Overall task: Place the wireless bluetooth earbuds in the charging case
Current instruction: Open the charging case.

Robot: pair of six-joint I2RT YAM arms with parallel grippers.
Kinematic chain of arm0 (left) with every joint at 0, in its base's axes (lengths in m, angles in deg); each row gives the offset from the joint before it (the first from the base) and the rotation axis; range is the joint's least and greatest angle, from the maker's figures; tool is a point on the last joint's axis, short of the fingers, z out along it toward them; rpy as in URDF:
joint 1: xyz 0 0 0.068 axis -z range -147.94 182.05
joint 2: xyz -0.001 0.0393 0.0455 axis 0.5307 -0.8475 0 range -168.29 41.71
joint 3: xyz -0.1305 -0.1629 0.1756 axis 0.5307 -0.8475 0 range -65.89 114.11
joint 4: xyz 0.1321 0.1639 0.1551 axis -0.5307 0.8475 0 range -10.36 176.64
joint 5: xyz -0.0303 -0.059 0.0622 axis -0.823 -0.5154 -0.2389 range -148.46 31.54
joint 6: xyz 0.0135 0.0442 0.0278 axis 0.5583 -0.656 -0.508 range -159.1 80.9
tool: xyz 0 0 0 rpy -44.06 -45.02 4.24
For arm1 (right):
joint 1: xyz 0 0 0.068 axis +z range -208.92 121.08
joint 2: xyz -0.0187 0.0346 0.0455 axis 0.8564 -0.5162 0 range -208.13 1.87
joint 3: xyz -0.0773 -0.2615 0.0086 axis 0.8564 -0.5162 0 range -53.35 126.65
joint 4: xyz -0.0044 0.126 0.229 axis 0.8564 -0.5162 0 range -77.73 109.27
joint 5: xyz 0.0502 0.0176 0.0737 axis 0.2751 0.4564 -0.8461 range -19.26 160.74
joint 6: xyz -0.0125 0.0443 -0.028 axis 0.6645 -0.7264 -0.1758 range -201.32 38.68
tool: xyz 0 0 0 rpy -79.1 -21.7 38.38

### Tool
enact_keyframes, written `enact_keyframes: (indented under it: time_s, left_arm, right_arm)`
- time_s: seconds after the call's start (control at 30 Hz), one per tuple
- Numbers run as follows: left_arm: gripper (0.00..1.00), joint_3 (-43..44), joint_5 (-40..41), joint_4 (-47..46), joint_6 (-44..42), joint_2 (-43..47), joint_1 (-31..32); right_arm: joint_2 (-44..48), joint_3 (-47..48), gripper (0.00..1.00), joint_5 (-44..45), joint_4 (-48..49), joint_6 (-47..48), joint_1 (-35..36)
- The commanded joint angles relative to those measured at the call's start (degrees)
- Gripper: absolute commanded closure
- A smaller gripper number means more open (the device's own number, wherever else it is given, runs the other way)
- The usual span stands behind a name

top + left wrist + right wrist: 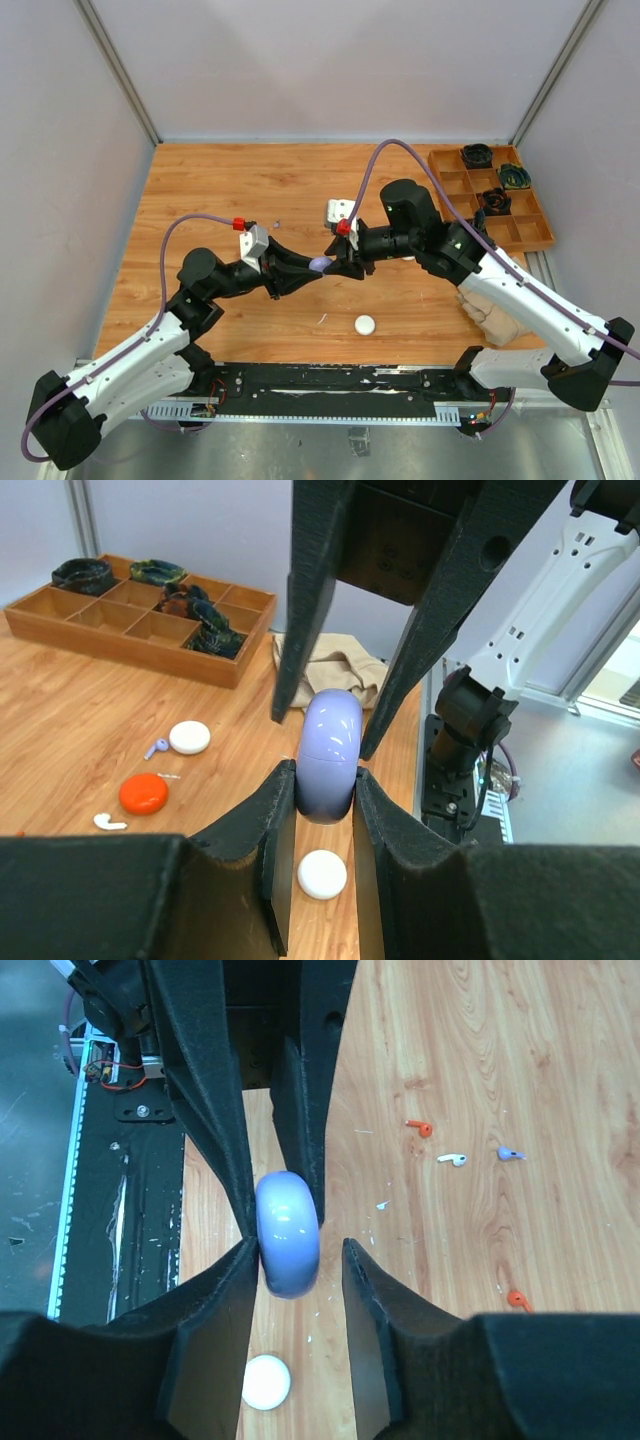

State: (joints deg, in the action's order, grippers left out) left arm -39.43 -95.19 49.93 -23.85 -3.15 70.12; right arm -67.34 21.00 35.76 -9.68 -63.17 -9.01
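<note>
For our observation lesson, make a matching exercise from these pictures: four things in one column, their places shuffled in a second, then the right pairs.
Things
1. lilac case
2. orange-red puck
3. beige cloth
4. dark bundles

Places
A. in compartments of the wooden tray
B. lying flat on the table
C. pinched in the left claw, off the table
D. crumpled at the table's near right edge

Pairs: 1-C, 2-B, 3-D, 4-A
</note>
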Motion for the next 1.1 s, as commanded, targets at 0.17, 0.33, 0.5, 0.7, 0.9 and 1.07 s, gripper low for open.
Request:
enact_keyframes:
  time_s: [0.17,0.33,0.5,0.7,0.9,1.07]
  left_arm:
    - [1.0,-1.5,0.1,-4.6,-0.4,1.8,0.4]
    - [1.0,-1.5,-0.8,-4.7,-0.5,1.3,0.4]
    - [1.0,-2.1,-1.9,-4.7,-1.0,1.3,0.4]
    - [1.0,-2.6,-3.5,-4.7,-1.8,1.0,0.4]
    - [1.0,-2.4,-4.4,-3.4,-2.8,0.5,0.4]
    - [1.0,-1.9,-4.4,-1.4,-3.7,0.0,0.4]
  right_arm:
    - [3.1,-2.8,0.51,4.2,5.8,2.1,0.9]
    - [3.2,-3.5,0.49,6.1,7.1,2.0,1.0]
    - [3.8,-3.5,0.49,9.1,7.8,2.2,1.0]
    - [4.6,-3.2,0.48,11.5,8.0,2.1,1.0]
    - [4.9,-2.8,0.48,12.2,8.0,1.6,0.9]
    - [5.2,-2.5,0.48,13.9,7.9,1.3,0.9]
